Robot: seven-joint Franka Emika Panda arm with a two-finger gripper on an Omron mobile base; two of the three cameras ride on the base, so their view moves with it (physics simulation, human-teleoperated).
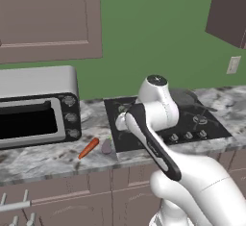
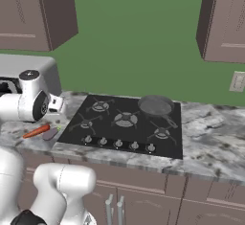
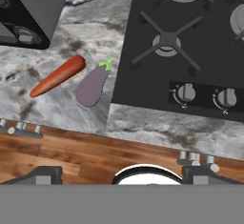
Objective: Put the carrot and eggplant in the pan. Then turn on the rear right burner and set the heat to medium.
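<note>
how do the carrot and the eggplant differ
The carrot is bright orange, long and slim, tapering to a point; the eggplant is pale grey-purple, shorter and fatter, with a small green stem. The carrot lies nearer the toaster oven, the eggplant nearer the cooktop. Both lie flat on the marble counter, side by side, outside the pan.

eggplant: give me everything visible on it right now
The eggplant is a small, plump teardrop with a smooth, matte grey-purple skin and a short green stem cap at its narrow end. It lies flat on the marbled grey counter, just beside the left edge of the black cooktop, stem end pointing toward the back. The carrot lies close alongside on the far side from the cooktop; whether they touch cannot be told. Nothing grips it, and it is not in the pan.
</note>
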